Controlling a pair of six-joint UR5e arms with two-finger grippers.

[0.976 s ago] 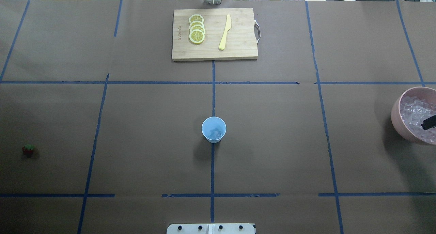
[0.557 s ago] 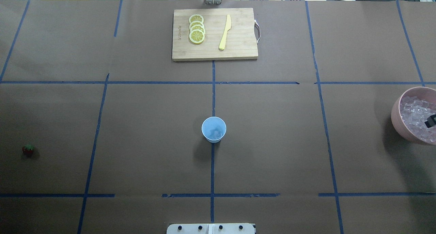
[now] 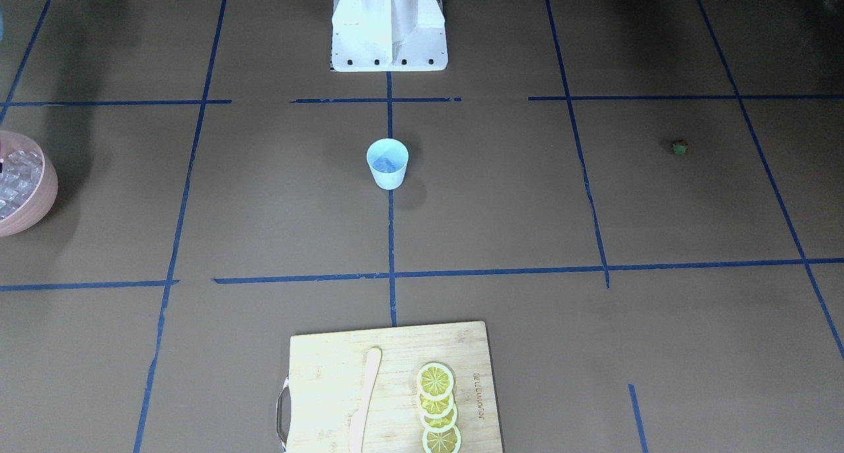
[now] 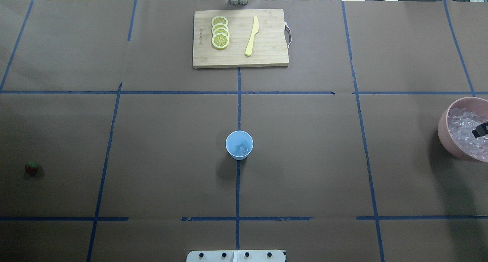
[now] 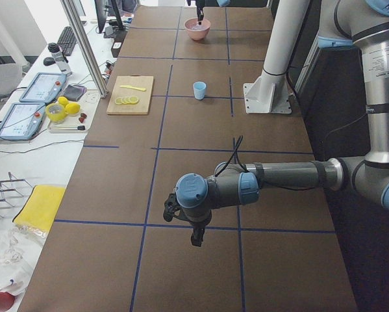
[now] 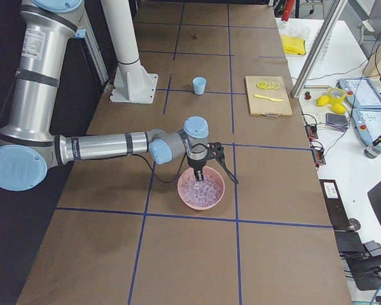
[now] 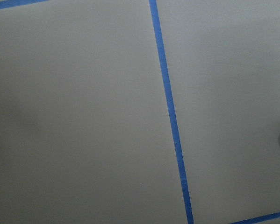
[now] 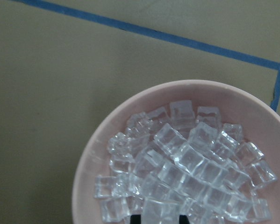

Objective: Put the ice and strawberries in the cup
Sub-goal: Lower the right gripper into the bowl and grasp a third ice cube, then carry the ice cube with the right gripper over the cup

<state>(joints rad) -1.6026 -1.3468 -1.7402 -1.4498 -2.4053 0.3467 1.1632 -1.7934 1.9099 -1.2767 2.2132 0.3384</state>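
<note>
I see right hand (image 8: 159, 218) at ice (image 8: 191, 163) in pink bowl (image 8: 90, 163), lower frame, fingertips (image 8: 136, 220) apart round a cube (image 8: 158, 209); grip unclear; left hand (image 5: 196, 239): can't tell; cup (image 4: 239, 144) centre overhead, strawberry (image 4: 31, 167) far left; cutting board (image 4: 267, 44) stamp unreadable.

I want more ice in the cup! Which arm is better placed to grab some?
The right arm. Its jaws hang just over the ice in the pink bowl; the left arm is far off at the table's other end.

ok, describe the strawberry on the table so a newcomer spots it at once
Start at the blue cup in the middle of the brown table. Look far to the robot's left: the strawberry lies alone there. It is tiny and red with a green top, nothing near it.
</note>
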